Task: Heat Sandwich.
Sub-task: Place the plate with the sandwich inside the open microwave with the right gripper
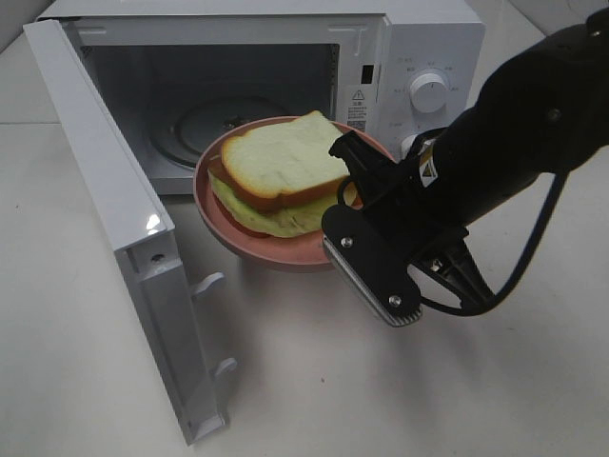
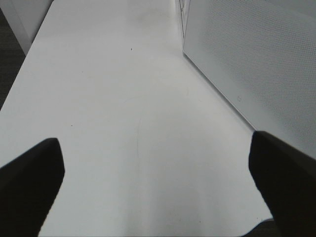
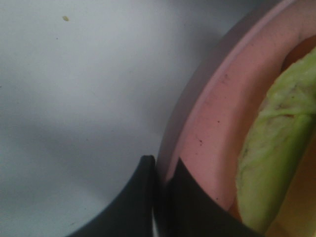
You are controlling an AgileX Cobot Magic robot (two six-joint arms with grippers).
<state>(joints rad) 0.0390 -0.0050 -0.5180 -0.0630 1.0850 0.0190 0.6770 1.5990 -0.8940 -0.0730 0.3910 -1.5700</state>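
Note:
The sandwich [image 1: 285, 157], pale bread with tan crust and green lettuce, lies on a pink round plate [image 1: 266, 249]. My right gripper [image 1: 347, 195] is shut on the plate's right rim and holds it above the table, just in front of the open microwave [image 1: 428, 57]. In the right wrist view the gripper [image 3: 160, 173] pinches the pink rim [image 3: 212, 123], with lettuce [image 3: 271, 158] beside it. My left gripper [image 2: 158, 182] is open and empty over bare table; it does not show in the exterior view.
The microwave door [image 1: 114, 209] stands wide open to the left, reaching toward the table's front. The glass turntable [image 1: 224, 119] shows inside the cavity. In the left wrist view the door panel [image 2: 247, 59] stands close by.

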